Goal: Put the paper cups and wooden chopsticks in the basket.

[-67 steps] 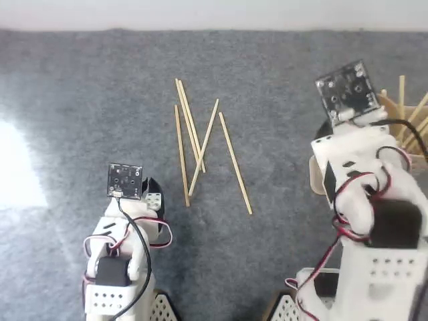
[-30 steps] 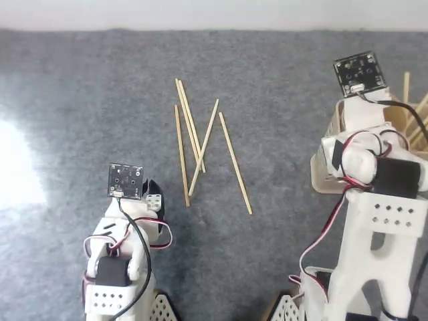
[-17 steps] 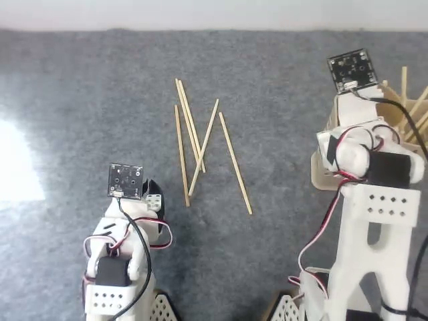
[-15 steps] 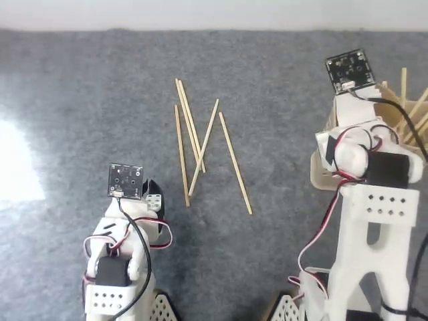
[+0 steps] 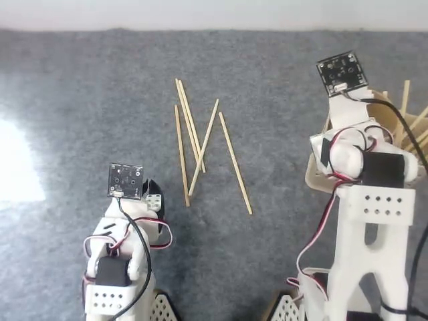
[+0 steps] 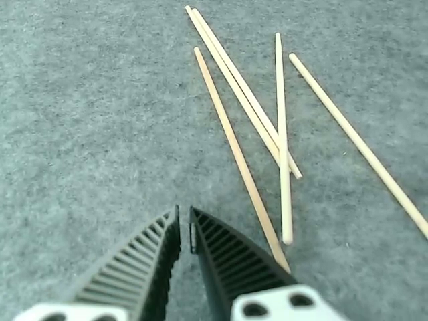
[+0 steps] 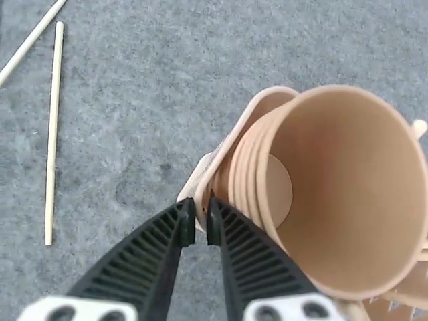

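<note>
The left gripper's fingers (image 6: pixel 224 257) stand almost together, with only a thin slit between them and nothing in it. The left gripper (image 6: pixel 185 224) hangs low over the grey mat (image 5: pixel 80 100) at the near left. Just past its tips and a little to the right lie five loose wooden chopsticks (image 5: pixel 200 140) in the middle of the mat. Two of them lie side by side, a third crosses that pair, and one more lies on either side.

At the right, the right gripper's fingers (image 7: pixel 150 264) are also drawn close, a narrow gap apart. I cannot tell whether anything thin sits between them. The right gripper (image 7: pixel 198 215) has its tips at the left wall of the basket (image 5: pixel 315 175). The nested paper cups (image 7: pixel 334 194) are just beyond, lying tilted with their mouths open to the wrist camera. More chopsticks (image 5: pixel 404 100) stick out of the basket at the far right.
</note>
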Robot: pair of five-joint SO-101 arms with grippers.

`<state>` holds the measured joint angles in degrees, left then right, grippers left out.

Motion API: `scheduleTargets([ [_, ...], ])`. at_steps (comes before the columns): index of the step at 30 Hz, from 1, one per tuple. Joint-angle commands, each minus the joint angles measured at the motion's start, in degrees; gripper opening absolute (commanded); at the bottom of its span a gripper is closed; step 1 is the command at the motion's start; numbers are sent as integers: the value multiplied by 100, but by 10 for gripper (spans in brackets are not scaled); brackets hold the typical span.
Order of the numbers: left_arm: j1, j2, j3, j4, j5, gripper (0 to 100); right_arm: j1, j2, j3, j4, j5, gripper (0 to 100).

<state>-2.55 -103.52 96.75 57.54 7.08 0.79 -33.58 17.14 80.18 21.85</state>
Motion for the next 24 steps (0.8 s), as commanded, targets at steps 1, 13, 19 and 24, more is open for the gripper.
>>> scheduleTargets([
  [1,18,-44,-31,9,-70,22,-119,48,475,-22,378,31],
  [13,18,-44,-31,9,-79,22,-127,40,967,-321,466,7],
  [19,18,-44,-31,9,-79,22,-189,-22,941,-330,466,7],
  [24,18,-44,-31,9,-79,22,-646,-31,888,-356,440,7],
])
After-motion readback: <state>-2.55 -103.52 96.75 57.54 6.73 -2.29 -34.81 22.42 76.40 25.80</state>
